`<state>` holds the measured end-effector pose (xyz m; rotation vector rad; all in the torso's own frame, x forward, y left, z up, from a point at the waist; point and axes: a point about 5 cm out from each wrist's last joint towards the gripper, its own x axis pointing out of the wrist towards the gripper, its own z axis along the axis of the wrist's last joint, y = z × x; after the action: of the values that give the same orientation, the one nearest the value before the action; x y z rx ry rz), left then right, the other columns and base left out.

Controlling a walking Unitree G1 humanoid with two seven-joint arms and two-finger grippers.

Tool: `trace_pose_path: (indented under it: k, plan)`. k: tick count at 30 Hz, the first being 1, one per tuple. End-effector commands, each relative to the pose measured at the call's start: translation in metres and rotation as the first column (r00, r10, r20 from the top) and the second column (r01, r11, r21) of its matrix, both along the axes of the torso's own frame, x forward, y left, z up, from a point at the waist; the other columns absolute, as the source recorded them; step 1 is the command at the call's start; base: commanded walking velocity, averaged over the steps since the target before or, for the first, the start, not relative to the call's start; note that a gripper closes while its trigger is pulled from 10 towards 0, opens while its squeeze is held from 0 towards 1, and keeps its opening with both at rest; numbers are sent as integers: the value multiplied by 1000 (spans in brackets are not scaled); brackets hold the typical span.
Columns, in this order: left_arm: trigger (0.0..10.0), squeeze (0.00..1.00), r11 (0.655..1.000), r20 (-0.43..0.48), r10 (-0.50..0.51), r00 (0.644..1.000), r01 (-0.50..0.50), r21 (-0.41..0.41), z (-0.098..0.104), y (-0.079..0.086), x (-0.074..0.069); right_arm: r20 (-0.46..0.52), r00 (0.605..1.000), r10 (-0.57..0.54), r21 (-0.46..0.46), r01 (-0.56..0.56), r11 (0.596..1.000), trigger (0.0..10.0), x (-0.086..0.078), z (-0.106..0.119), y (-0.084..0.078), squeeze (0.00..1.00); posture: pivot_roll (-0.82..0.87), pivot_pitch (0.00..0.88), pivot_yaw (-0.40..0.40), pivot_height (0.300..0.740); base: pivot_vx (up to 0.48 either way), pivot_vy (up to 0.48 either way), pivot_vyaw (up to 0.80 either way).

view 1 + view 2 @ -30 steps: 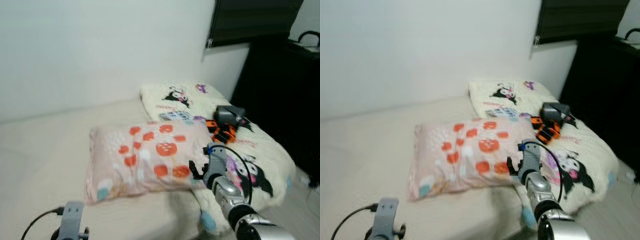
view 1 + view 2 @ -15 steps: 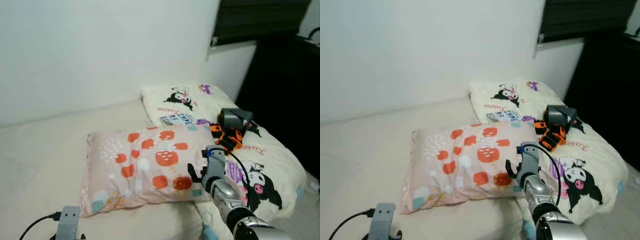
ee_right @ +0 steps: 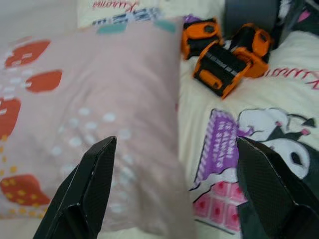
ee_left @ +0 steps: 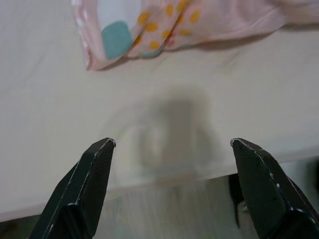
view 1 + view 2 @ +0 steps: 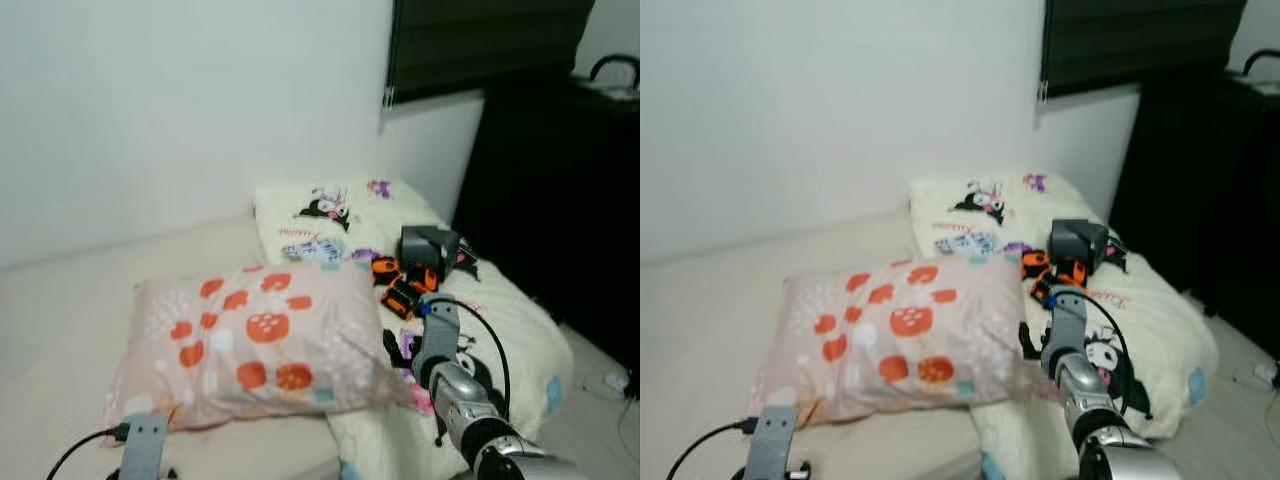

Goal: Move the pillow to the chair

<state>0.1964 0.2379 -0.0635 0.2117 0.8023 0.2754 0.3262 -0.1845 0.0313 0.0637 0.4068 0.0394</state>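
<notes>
On the bed (image 5: 60, 300), your right gripper (image 3: 172, 196) spreads wide and empty at the pink pillow (image 5: 250, 340) edge, poised to grasp; your left gripper (image 4: 172, 186) hangs open, empty.

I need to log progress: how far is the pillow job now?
Nothing looks done yet: the pillow lies on the bed. In hand: the right gripper is open beside the pillow's edge, and the left gripper is open above the bed near the pillow's corner. Left: grasping, lifting and carrying it to the chair.
</notes>
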Motion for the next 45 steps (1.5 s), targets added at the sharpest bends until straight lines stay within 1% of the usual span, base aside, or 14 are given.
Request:
trace_pose_path:
  k: [1, 9, 13, 17, 18, 19, 22, 26, 30, 35, 36, 38, 41, 45]
  plan:
    - [10000, 0, 999, -1, 34, 999, -34, -4, 0, 3, -1, 1, 1000, 14, 24, -14, 1000, 10000, 3, 2, 7, 0, -162, 5, -3, 736, 0, 0, 0]
    - [10000, 0, 1000, 55, 27, 998, -27, -3, 8, 1, 12, 7, 1000, 16, 27, -16, 1000, 10000, 8, 8, 7, 0, -163, 12, -4, 716, 0, 0, 0]
    - [10000, 0, 1000, 123, 14, 992, -11, -25, 16, -1, 23, 34, 999, -5, 52, 3, 999, 10000, 12, 14, 4, 0, -165, 17, -4, 701, 0, 0, 0]
    - [10000, 0, 990, 232, -120, 965, 133, -38, 29, -11, 41, 70, 994, -79, 154, 67, 986, 10000, 19, 25, -7, 0, -166, 21, -5, 681, 0, 0, 0]
    - [10000, 0, 990, 232, -120, 965, 133, -38, 29, -11, 41, 70, 994, -79, 154, 67, 986, 10000, 19, 25, -7, 0, -166, 21, -5, 681, 0, 0, 0]
    - [10000, 0, 977, 277, -191, 942, 209, -37, 35, -17, 47, 77, 990, -114, 191, 97, 977, 10000, 20, 29, -13, 0, -166, 21, -5, 671, 0, 0, 0]
    - [10000, 0, 972, 292, -213, 932, 234, -37, 36, -19, 49, 80, 989, -125, 203, 106, 973, 10000, 21, 30, -14, 0, -166, 21, -5, 666, 0, 0, 0]
    - [10000, 0, 947, 337, -301, 892, 320, -2, 46, -23, 58, 91, 967, -238, 341, 195, 920, 10000, 23, 37, -30, 0, -171, 26, -1, 646, 0, 0, 0]
    - [10000, 0, 944, 343, -315, 885, 331, 13, 48, -23, 60, 91, 957, -277, 387, 222, 895, 10000, 23, 39, -36, 0, -171, 26, -1, 636, 0, 0, 0]
    - [10000, 0, 933, 330, -355, 875, 353, 68, 51, -21, 62, 84, 931, -356, 498, 270, 824, 10000, 18, 38, -52, 0, -173, 26, 5, 616, 0, 0, 0]
    - [10000, 0, 933, 330, -355, 875, 353, 68, 51, -21, 62, 84, 931, -356, 498, 270, 824, 10000, 18, 38, -52, 0, -173, 26, 5, 616, 0, 0, 0]
    - [10000, 0, 936, 339, -351, 873, 340, 92, 54, -18, 65, 87, 921, -380, 580, 263, 771, 10000, 16, 38, -55, 0, -174, 25, 10, 601, 0, 0, 0]
    - [10000, 0, 941, 347, -339, 875, 320, 113, 57, -13, 67, 95, 914, -394, 627, 253, 737, 10000, 15, 38, -56, 0, -172, 25, 11, 586, 0, 0, 0]
    - [10000, 0, 945, 353, -328, 876, 304, 125, 59, -9, 68, 103, 908, -406, 659, 243, 711, 10000, 16, 40, -58, 0, -171, 24, 13, 576, 0, 0, 0]
